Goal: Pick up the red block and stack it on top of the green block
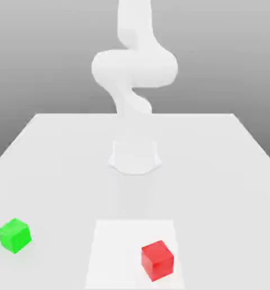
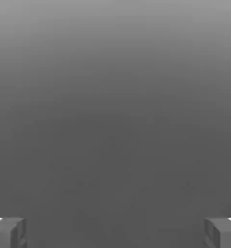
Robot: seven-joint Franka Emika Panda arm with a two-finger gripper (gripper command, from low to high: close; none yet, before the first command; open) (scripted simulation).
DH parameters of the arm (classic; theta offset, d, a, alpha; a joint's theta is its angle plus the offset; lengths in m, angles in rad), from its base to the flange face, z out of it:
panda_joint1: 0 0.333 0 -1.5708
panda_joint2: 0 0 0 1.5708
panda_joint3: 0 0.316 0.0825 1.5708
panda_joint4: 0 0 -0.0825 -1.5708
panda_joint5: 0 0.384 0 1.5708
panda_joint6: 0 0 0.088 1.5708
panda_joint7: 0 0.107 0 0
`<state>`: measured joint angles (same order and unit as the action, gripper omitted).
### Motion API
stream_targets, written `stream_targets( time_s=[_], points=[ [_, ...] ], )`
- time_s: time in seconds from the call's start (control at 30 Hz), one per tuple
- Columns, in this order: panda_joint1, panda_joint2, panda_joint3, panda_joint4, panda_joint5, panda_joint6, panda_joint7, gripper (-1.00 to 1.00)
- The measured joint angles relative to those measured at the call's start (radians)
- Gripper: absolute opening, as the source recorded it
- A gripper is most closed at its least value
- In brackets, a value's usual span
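Observation:
The red block [image 1: 157,260] rests on the white table [image 1: 58,158] near its front edge, toward the exterior view's right. The green block [image 1: 15,235] sits on the table at the exterior view's left, well apart from the red one. In the hand view my gripper [image 2: 115,233] is open: its two grey fingertips [image 2: 8,232] stand far apart with nothing between them, against a plain grey backdrop. The white arm [image 1: 134,68] rises from its base [image 1: 135,157] at the table's middle and leaves the picture at the top.
A paler rectangular patch [image 1: 117,255] marks the table's front middle, and the red block stands on its right part. The table's side edges run at the exterior view's far left and far right.

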<state>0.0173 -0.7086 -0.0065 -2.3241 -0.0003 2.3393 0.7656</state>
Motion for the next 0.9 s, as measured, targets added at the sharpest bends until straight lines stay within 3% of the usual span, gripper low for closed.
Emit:
stream_targets(
  time_s=[0.73,0.9],
  points=[
    [0.1,0.804,-0.01,-0.212,0.011,0.346,-0.313,0.0],
    [0.099,0.985,-0.004,-0.211,0.008,0.473,-0.334,0.0]
  ],
)
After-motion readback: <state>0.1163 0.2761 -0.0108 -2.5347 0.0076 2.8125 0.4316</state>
